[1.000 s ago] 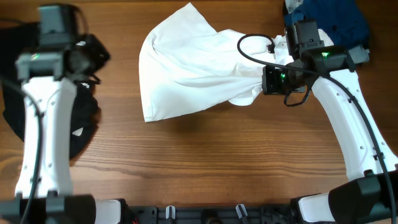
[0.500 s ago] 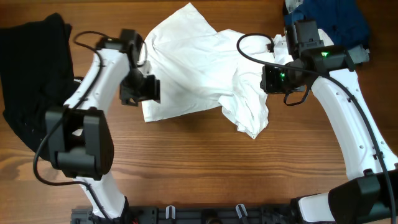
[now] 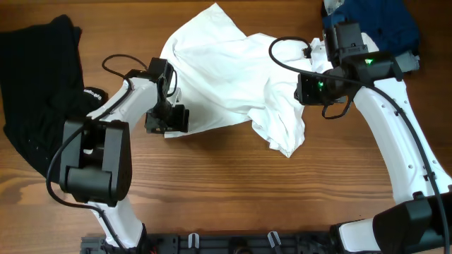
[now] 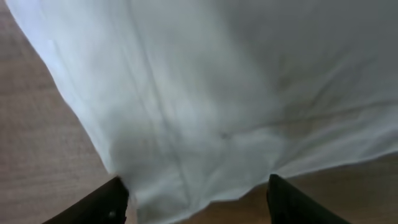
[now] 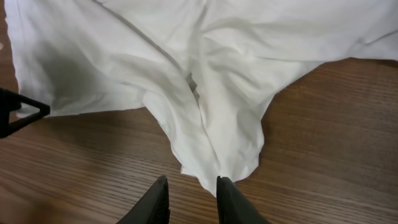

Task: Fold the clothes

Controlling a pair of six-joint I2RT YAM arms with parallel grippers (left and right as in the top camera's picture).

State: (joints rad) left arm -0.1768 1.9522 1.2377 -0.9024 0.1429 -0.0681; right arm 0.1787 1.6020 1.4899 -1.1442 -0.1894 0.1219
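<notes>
The left arm is brought to the shirt's corner, left jaws wide; the shirt is dropped by the right jaws, narrowly parted. Regrasping is expected.

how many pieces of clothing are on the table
3: a white shirt in the middle, a black garment at the left edge, a dark blue garment at the top right. More may be hidden.
</notes>
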